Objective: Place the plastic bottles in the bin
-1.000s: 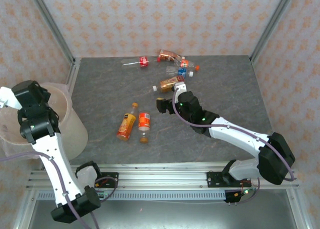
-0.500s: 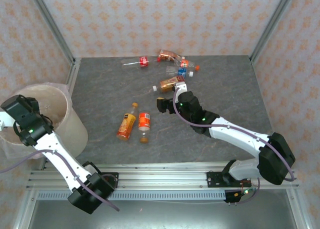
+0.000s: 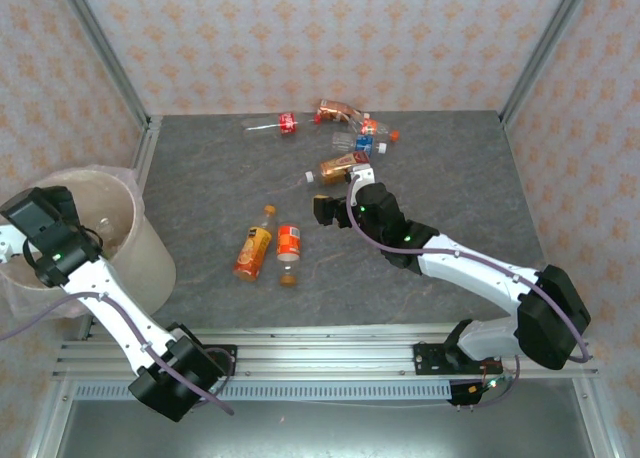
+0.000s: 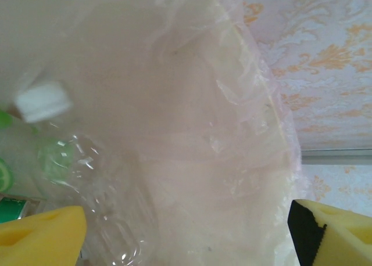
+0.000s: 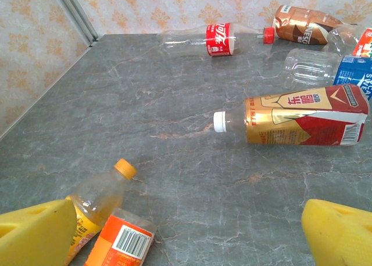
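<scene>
- Left gripper (image 4: 186, 234): its yellow foam pads (image 4: 40, 237) are spread wide with nothing between them. It hangs over the mouth of the large round pale pink-beige bin (image 3: 150, 268).
- Just below, near the left pad, a clear crinkled bottle with white cap and green label (image 4: 75, 161) lies inside the bin against the clear plastic liner bag (image 4: 232, 132). It looks free of the pads.
- Right gripper (image 5: 186, 237): pads equally wide apart and empty, well above mid-table.
- Nearest it are an orange-capped bottle (image 5: 96, 199) and a stubby orange-labelled bottle (image 5: 119, 243), just beside each other.
- Beyond them lies a gold-and-red labelled bottle with white cap (image 5: 302, 118).
- Toward the back wall are a clear red-labelled bottle (image 5: 215, 38), a brown bottle (image 5: 302, 25) and a clear blue-labelled bottle (image 5: 325, 68).
- Risk, left side: the pads sit close to the loose liner, so lifting out could snag it and drag the bag off the rim.
- Risk, right side: the bottles are round and lie on their sides, so an off-centre pinch would likely roll one away. Closing on either orange one may knock its neighbour.
- Surface: dark grey marbled tabletop (image 3: 450, 178), flat, with an aluminium rail (image 3: 330, 358) at the near edge.
- Room: pale pink wallpaper with an orange motif (image 3: 300, 38) and metal corner posts (image 3: 100, 38).
</scene>
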`<action>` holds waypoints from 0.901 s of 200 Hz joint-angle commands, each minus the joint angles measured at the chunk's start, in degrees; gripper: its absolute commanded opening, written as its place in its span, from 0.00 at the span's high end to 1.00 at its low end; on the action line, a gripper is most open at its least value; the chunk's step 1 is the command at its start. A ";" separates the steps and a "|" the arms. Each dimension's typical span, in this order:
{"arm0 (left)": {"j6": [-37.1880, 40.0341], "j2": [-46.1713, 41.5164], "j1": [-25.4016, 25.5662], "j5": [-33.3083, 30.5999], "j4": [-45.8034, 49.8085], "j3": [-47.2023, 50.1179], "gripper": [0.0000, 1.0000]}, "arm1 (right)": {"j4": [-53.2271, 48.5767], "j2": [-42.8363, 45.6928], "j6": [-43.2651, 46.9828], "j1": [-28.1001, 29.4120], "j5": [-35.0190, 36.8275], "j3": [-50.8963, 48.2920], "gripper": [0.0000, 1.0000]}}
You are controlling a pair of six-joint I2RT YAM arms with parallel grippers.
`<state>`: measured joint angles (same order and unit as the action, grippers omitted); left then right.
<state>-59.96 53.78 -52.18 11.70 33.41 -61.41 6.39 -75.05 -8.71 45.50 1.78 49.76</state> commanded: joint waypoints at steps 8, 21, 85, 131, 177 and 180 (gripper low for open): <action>1.63 -1.08 -0.46 1.50 2.06 -3.42 0.06 | -0.24 0.42 -1.72 0.03 1.03 0.71 0.01; 1.95 -1.63 -0.46 2.30 2.47 -3.65 0.04 | -0.16 0.40 -2.19 0.06 1.14 0.95 0.01; 4.73 -5.61 4.45 7.41 0.34 -4.85 0.00 | 1.21 0.49 -3.88 0.03 1.65 0.08 0.01; 6.29 -7.55 14.74 9.21 -1.34 -8.33 0.00 | 2.07 0.49 -4.29 0.03 2.42 -0.36 0.01; 8.37 -7.62 31.79 13.59 -16.27 -6.15 0.00 | 3.30 0.47 -4.76 0.04 3.56 -1.31 0.01; 9.10 -7.22 33.00 13.61 -16.20 -6.64 0.00 | 3.39 0.48 -4.79 0.03 3.65 -1.33 0.01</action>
<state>-54.98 45.28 -26.15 22.22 24.93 -66.92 7.38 -75.05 -12.51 45.50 3.29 49.54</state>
